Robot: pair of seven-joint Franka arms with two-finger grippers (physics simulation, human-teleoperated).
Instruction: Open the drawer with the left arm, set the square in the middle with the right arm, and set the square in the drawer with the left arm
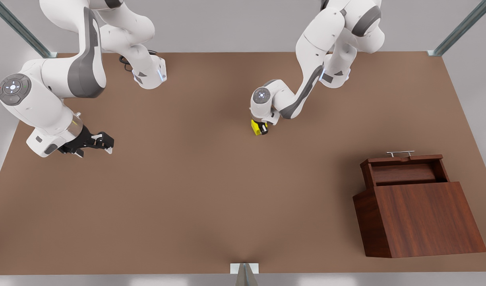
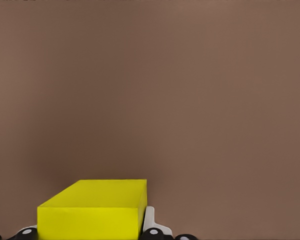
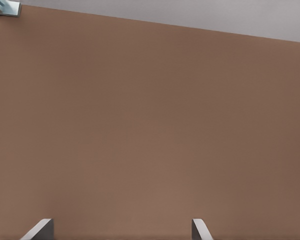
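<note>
Left gripper (image 1: 261,129): at the middle of the tabletop (image 1: 195,190), fingers pinching the square (image 1: 257,127), a yellow cube; cube's underside resting on or just above the surface, cannot tell which.

Right gripper (image 1: 95,143): near the table edge on the front view's left, fingers (image 3: 200,230) spread, nothing between them, arm waiting.

Drawer (image 1: 403,169): pulled out of the dark wood cabinet (image 1: 421,218) near the corner at the front view's lower right; silver handle (image 1: 400,153) faces the far edge. Bare brown surface lies between cube and drawer.
</note>
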